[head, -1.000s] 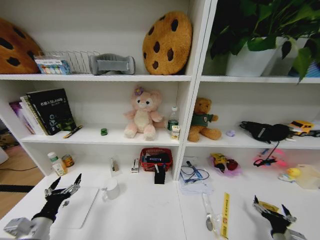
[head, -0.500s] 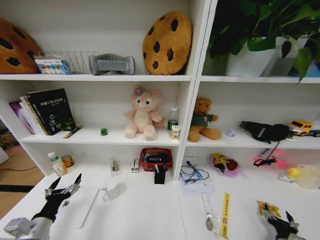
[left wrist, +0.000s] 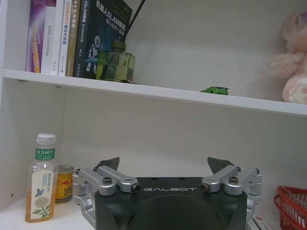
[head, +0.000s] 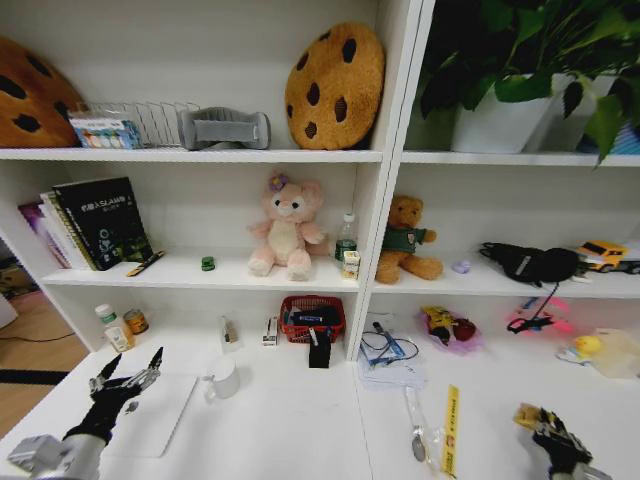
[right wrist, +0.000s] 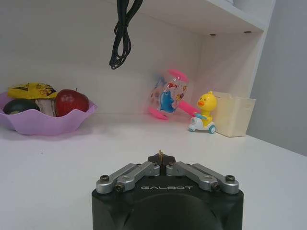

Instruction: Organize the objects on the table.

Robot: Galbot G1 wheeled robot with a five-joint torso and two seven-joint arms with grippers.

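Observation:
My left gripper (head: 130, 370) (left wrist: 163, 164) hovers open over the slim silver laptop (head: 160, 415) at the front left of the white table (head: 300, 430). At the front right, my right gripper (head: 537, 422) (right wrist: 160, 158) has its fingers shut on a small yellow packet (head: 524, 412), of which a tiny tip shows in the right wrist view. A green toy car (head: 208, 263) (left wrist: 214, 89) sits on the lower shelf beside a dark marker pen (head: 145, 263).
On the table are a white mug (head: 222, 378), a red basket (head: 312, 317), papers with a cable (head: 388, 360), a yellow strip (head: 450, 430), a purple fruit bowl (right wrist: 43, 120), a duck toy (right wrist: 204, 112) and bottles (left wrist: 41, 177). Shelf uprights stand behind.
My right gripper was open around the yellow packet one second ago and has since shut on it. The left arm has not moved.

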